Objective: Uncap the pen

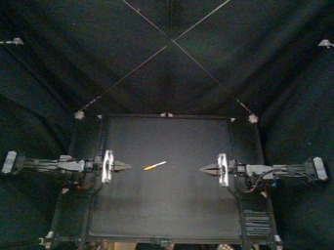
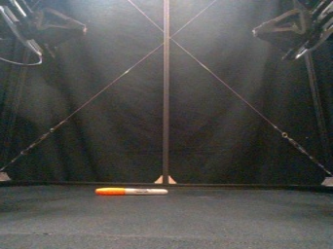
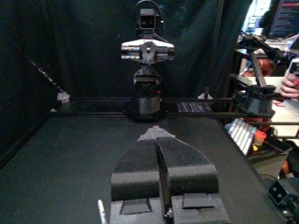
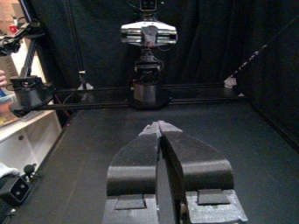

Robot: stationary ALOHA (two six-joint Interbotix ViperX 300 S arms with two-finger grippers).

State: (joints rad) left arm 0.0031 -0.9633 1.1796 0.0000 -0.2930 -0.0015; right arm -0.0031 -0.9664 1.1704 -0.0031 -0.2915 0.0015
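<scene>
Pen [image 1: 155,166] well inside table [image 1: 196,215] edges

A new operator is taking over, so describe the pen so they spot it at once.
Start at the black table. Between the left end effector and the right end effector, nearer the left, lies the pen. It is the only loose thing there: slim, orange with a pale end.

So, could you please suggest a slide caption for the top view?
An orange pen lies on the black table between the left gripper and right gripper, both shut and clear of it.
</scene>
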